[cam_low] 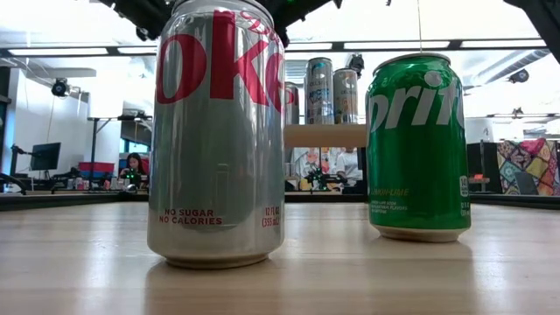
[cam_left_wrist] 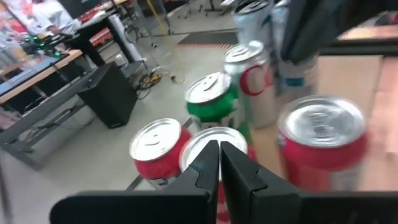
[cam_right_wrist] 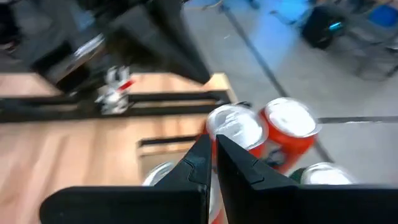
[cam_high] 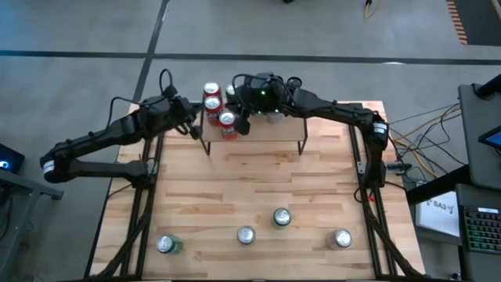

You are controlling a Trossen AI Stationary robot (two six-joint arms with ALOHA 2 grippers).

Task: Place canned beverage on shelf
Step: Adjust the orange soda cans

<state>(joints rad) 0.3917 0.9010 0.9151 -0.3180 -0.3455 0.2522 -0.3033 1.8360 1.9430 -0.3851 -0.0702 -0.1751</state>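
The shelf [cam_high: 274, 129] stands at the table's far middle on thin black legs. Several cans crowd its left end, three of them red with silver tops [cam_high: 227, 121], [cam_high: 211, 104], [cam_high: 211, 90]. My right gripper [cam_high: 244, 122] is shut, just right of the nearest red can, which also shows in its wrist view [cam_right_wrist: 239, 127]. My left gripper [cam_high: 195, 125] is shut at the shelf's left end; its wrist view shows red cans [cam_left_wrist: 155, 146], a green can [cam_left_wrist: 211, 96] and a silver can [cam_left_wrist: 252, 68] close ahead. My left gripper's shut fingertips [cam_left_wrist: 211, 149] stand in front of a can top [cam_left_wrist: 205, 138]; I cannot tell whether they touch it. My right gripper's shut fingertips [cam_right_wrist: 205, 146] stand right beside the red can's top rim [cam_right_wrist: 217, 124]; I cannot tell whether they touch it.
Several cans stand upright near the table's front edge: a green one [cam_high: 166, 244], a silver one [cam_high: 246, 234], a green one [cam_high: 282, 217] and a silver one [cam_high: 342, 237]. The low view shows a Diet Coke can [cam_low: 217, 131] and a Sprite can [cam_low: 417, 144] close up.
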